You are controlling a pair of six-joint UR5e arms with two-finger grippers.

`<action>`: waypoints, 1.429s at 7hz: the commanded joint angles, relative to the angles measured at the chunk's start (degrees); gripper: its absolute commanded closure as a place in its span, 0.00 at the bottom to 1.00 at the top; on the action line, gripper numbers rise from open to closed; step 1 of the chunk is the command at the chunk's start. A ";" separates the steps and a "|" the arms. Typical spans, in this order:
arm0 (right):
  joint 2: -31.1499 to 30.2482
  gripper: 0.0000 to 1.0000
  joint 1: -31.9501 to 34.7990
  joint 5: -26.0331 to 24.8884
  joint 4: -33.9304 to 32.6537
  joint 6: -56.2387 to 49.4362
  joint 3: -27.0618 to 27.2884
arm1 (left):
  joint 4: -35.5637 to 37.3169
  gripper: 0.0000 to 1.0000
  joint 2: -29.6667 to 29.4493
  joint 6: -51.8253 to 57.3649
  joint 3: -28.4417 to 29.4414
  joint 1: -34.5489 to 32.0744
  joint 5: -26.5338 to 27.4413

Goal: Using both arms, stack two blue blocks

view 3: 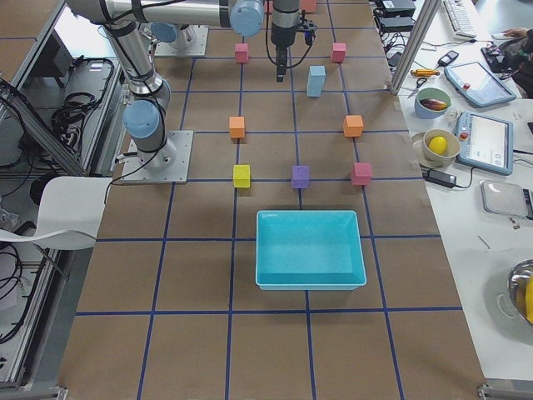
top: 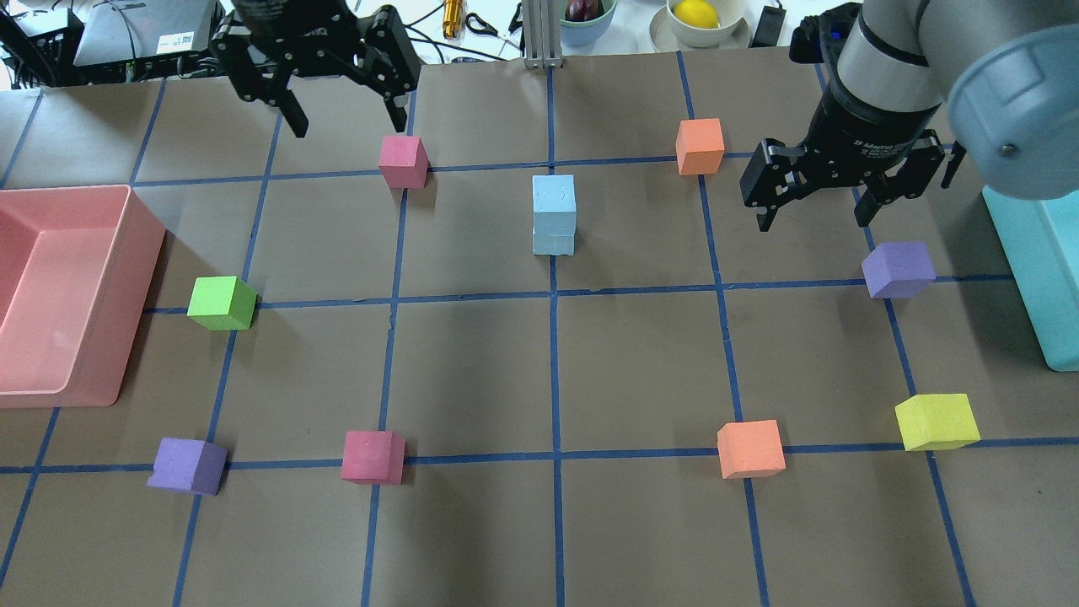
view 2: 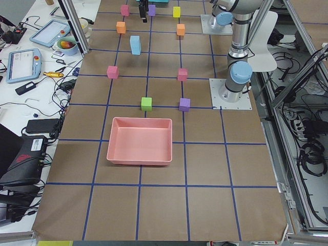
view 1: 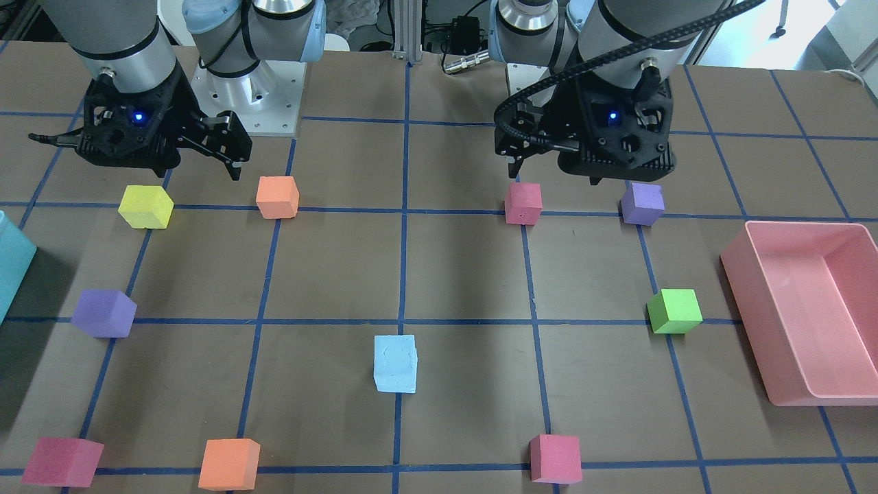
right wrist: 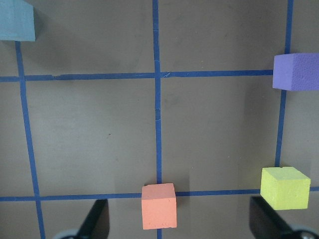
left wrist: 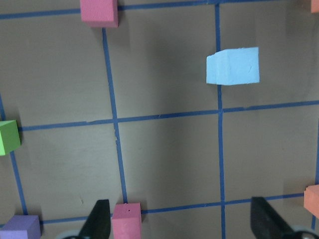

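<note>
The two sky-blue blocks [top: 554, 215] stand stacked one on the other on the centre grid line, also visible in the front view [view 1: 396, 363] and the left wrist view [left wrist: 233, 65]. My left gripper [top: 347, 126] is open and empty, raised high above the table, apart from the stack. Its fingers [left wrist: 99, 221] frame the bottom of the left wrist view. My right gripper [top: 813, 221] is open and empty, raised to the right of the stack. A corner of the stack [right wrist: 17, 20] shows at the top left of the right wrist view.
A pink bin [top: 126, 253] sits at the left edge and a teal bin [top: 1037, 278] at the right. Scattered cubes: green [top: 222, 302], pink [top: 403, 160], orange [top: 700, 145], purple [top: 899, 268], yellow [top: 936, 420], orange [top: 750, 448], pink [top: 372, 456], purple [top: 187, 464].
</note>
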 commanded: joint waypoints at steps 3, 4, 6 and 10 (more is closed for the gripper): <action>0.00 0.00 0.01 0.03 0.16 0.09 0.00 | 9.71 0.01 11.16 -2.22 -17.14 0.96 0.54; 0.00 0.00 0.01 0.03 0.07 0.00 0.00 | 14.72 0.00 11.87 -1.45 -19.09 1.65 0.72; 0.00 0.00 0.10 0.38 -0.02 -0.09 0.00 | 18.02 0.00 11.79 -1.09 -20.07 1.57 1.86; 0.00 0.00 0.19 0.56 -0.02 0.00 -0.09 | 18.20 0.00 11.53 -1.09 -20.08 1.48 1.78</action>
